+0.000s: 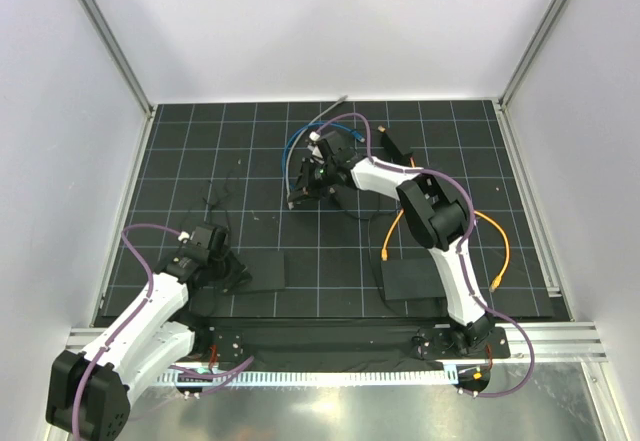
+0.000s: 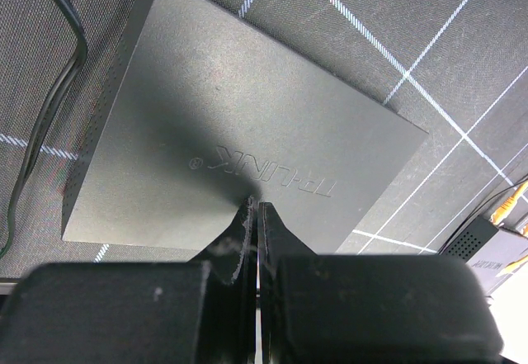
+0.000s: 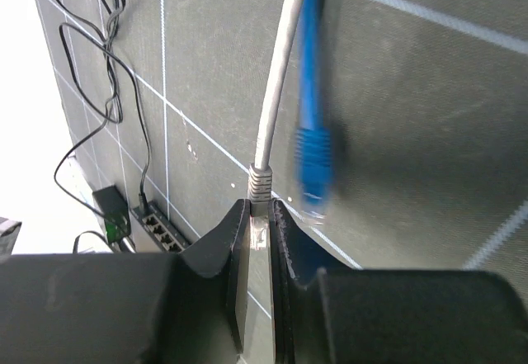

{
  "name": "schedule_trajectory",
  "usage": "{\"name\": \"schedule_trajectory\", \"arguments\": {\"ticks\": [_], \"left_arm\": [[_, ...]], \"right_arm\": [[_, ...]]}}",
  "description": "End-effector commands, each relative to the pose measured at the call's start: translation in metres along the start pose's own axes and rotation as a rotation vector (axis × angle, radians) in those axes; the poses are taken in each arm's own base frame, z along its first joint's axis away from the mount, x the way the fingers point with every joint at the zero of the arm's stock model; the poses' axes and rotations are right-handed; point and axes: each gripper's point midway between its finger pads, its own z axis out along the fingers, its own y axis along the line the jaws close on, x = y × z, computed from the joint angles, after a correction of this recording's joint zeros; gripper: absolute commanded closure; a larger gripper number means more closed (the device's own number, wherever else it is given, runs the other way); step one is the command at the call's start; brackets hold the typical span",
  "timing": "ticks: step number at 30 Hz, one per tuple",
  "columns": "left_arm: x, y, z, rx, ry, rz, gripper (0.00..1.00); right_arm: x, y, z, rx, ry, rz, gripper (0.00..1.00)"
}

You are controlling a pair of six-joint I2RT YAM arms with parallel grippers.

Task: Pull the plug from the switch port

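Note:
My right gripper [image 3: 260,215] is shut on the clear plug of a grey cable [image 3: 276,92] and holds it above the mat, free of any socket. In the top view it [image 1: 302,191] hangs over the middle of the mat. The black switch [image 3: 157,225] shows a row of ports that look empty. My left gripper [image 2: 254,205] is shut, with its tips resting on the switch's flat top [image 2: 247,125] at the front left [image 1: 258,271]. The orange cable [image 1: 395,223] lies to the right, and one end [image 1: 385,254] rests on the mat, apart from this switch.
A blue cable's plug [image 3: 312,162] hangs blurred beside the grey one. Thin black wires [image 3: 107,42] loop across the mat towards a small block with a green light [image 3: 111,215]. Another flat black box [image 1: 410,281] sits front right. A small black block [image 1: 398,145] lies at the back.

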Motion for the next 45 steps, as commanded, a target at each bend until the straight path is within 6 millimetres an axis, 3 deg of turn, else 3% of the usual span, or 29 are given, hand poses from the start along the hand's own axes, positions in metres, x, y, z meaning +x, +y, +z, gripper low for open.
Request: {"name": "schedule_trajectory", "arguments": {"ticks": [1,4,11,16,20,24,29,30,36,41,45], "left_arm": [[0.000,0.004,0.000,-0.019,0.001,0.016,1.00],[0.000,0.003,0.000,-0.012,0.001,0.015,1.00],[0.001,0.001,-0.002,-0.001,0.006,0.017,1.00],[-0.004,-0.004,-0.014,0.023,-0.023,0.043,1.00],[-0.018,-0.027,-0.038,0.121,-0.098,0.044,0.91],[-0.035,-0.034,-0.068,0.104,-0.168,0.089,0.80],[-0.044,-0.035,-0.088,0.066,-0.196,0.146,0.70],[-0.046,-0.036,-0.091,0.069,-0.202,0.150,0.69],[-0.053,-0.036,-0.097,0.050,-0.236,0.151,0.61],[-0.048,-0.025,-0.090,0.002,-0.211,0.097,0.70],[-0.047,0.004,-0.079,-0.104,-0.245,-0.014,0.64]], "right_arm": [[0.005,0.008,-0.002,-0.057,0.058,-0.019,0.99],[0.007,0.014,0.006,-0.107,0.067,0.012,0.99],[-0.015,0.021,0.015,-0.073,0.025,-0.032,0.99],[-0.021,0.010,0.011,0.019,0.015,-0.074,0.97],[-0.023,0.003,0.002,0.088,0.003,-0.111,0.80],[-0.025,-0.003,-0.009,0.141,-0.004,-0.149,0.69],[-0.022,0.001,-0.029,0.190,-0.022,-0.196,0.55],[-0.027,0.013,-0.043,0.192,-0.056,-0.219,0.54],[0.000,0.032,-0.080,0.223,-0.073,-0.299,0.40],[0.039,0.044,-0.084,0.169,-0.031,-0.320,0.39],[0.064,0.067,-0.071,0.073,-0.008,-0.362,0.39]]}}
